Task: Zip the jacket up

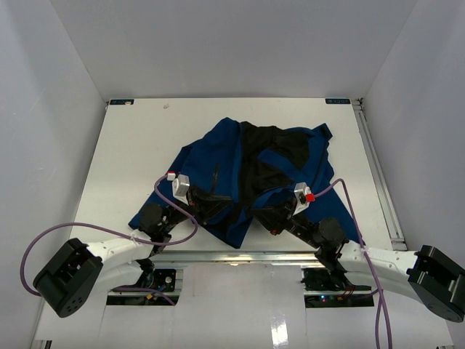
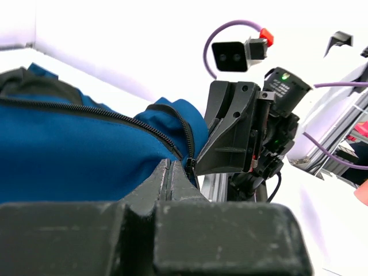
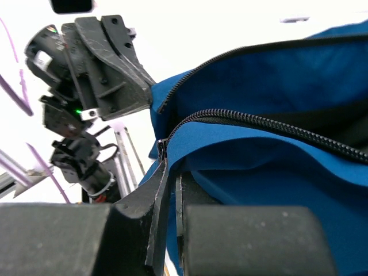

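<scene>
Evidently the seating step. Jacket [image 1: 218,156] lies mid-worktop [image 1: 131,145], front open, black lining showing, hem on its near side. Zipper [image 3: 259,123] unjoined, the two halves apart.

At the hem:
- left gripper [image 2: 171,172]: jaws pressed together, pinching one bottom corner beside the zipper end
- right gripper [image 3: 167,167]: jaws likewise pinching the other corner

Next move, as I judge it: bring the two zipper ends together and align them finely.

Grippers sit near each other, with little slack between. Worktop's near edge lies just beyond the hem. Bare worktop either side of the jacket and past its collar.
</scene>
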Robot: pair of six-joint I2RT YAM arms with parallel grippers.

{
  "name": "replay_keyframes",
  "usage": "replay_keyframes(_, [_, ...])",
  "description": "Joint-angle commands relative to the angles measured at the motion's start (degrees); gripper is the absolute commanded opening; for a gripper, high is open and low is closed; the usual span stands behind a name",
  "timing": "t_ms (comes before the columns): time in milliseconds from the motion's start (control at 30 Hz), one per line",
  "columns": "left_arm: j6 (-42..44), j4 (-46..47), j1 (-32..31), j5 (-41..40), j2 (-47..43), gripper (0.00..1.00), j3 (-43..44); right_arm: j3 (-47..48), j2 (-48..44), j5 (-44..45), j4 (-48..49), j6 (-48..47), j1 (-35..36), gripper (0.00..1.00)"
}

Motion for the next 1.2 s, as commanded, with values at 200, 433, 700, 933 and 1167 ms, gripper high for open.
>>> replay_keyframes(200, [-1.06,14.8,-0.04,3.96,4.17,0.0,-1.19,2.4,3.57,-7.1,12.17,1.16,-0.04,0.08])
replay_keyframes(433, [-0.36,15.07,0.0,4.12,3.03,0.0,-1.85,3.06,6.26,-8.74,14.9,2.21,-0.12,0.08])
replay_keyframes(700, [-0.48,16.95,-0.04,4.5,1.03,0.0,-3.48,2.66,8.56,-8.87,18.14,3.48,-0.39,0.08])
replay_keyframes(933, [-0.29,18.63,-0.04,5.13,0.86,0.0,-4.56,2.29,7.52,-8.83,18.55,4.01,-0.71,0.08])
replay_keyframes(1167, [-0.44,20.32,-0.04,6.22,2.32,0.0,-4.53,2.22,6.98,-9.09,18.99,4.76,-1.0,0.08])
